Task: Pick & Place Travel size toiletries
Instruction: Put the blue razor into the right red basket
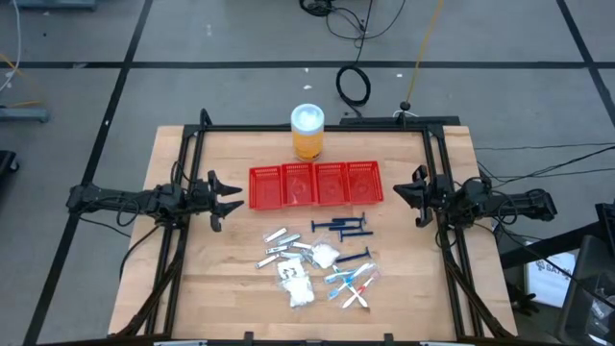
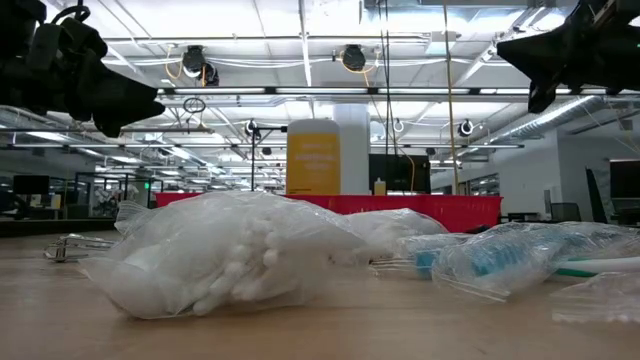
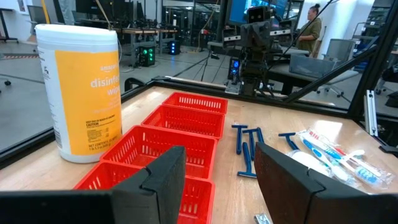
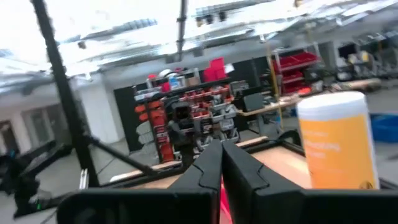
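Note:
The toiletries lie loose on the table's near middle: dark blue razors (image 1: 343, 227), silvery nail clippers, white crinkly packets (image 1: 296, 281) and wrapped sticks (image 1: 354, 284). The razors (image 3: 247, 149) and sticks (image 3: 336, 155) also show in the left wrist view. My left gripper (image 1: 223, 197) hangs open above the table's left side, left of the red tray (image 1: 316, 185). My right gripper (image 1: 417, 195) hangs shut above the right side, right of the tray. Both are empty.
The red four-compartment tray (image 3: 180, 134) lies at the table's middle. An orange jar with a white lid (image 1: 307, 132) stands behind it. A black frame (image 1: 317, 126) runs round the table. A person (image 3: 310, 31) stands in the room beyond the table.

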{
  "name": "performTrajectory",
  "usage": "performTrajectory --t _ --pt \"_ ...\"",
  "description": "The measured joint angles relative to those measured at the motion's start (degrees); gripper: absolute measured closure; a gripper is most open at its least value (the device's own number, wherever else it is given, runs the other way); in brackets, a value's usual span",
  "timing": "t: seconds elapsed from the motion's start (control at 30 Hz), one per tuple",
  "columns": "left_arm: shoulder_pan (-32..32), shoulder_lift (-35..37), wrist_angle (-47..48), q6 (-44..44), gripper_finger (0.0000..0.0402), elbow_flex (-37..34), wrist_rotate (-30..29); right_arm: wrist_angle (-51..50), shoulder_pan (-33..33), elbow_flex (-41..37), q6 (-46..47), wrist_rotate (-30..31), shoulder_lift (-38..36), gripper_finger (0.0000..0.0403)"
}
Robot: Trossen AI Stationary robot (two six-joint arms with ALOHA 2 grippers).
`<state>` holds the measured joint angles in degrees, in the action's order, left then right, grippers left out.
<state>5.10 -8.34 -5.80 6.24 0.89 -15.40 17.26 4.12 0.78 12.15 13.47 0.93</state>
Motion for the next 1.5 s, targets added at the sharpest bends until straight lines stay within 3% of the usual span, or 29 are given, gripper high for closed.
performTrajectory --t 0.17,0.3,0.4,0.5,0.63,0.73,0.83,1.0,1.1,1.27,1.5 --pt "0.02 -0.01 0.0 0.0 0.0215 0.0 0.0 -0.54 0.0 0.0 2.62 -0.31 0.48 0.0399" --pt "0.02 0.0 0.0 0.0 0.0215 0.0 0.02 0.96 0.13 0.0 4.05 -6.12 2.89 0.0399" --pt "0.0 -0.01 0.0 0.0 0.0215 0.0 0.0 5.19 0.11 0.0 6.35 -6.16 6.25 0.0388" --pt "0.01 -0.01 0.0 0.0 0.0215 0.0 0.0 10.55 0.72 0.0 7.5 -8.42 11.59 0.0351" --pt "0.01 -0.02 -0.01 0.0 0.0215 0.0 0.0 18.74 4.77 1.66 7.98 -9.04 21.88 0.027" --pt "0.0 -0.02 0.0 0.0 0.0215 0.0 0.0 15.91 9.49 5.65 4.28 -7.63 31.37 0.0212" --pt "0.02 0.0 0.02 0.0 0.0215 0.0 -0.01 12.8 14.64 13.4 2.25 -3.55 41.47 0.018" --pt "0.01 -0.01 -0.33 -0.01 0.0215 0.02 -0.07 -3.09 20.58 25.84 -0.14 -0.14 58.17 0.0177" --pt "0.01 0.0 -0.39 -0.01 0.0215 0.02 -0.12 -6.86 21.83 31.45 0.39 0.07 66.55 0.0186" --pt "0.01 -0.02 -0.37 0.0 0.0215 0.02 -0.13 -8.35 22.4 34.12 0.82 -0.08 78.3 0.0196" --pt "0.0 -0.02 -0.41 0.0 0.0215 0.02 -0.13 -7.84 22.4 34.38 0.86 -0.14 87.51 0.0198"
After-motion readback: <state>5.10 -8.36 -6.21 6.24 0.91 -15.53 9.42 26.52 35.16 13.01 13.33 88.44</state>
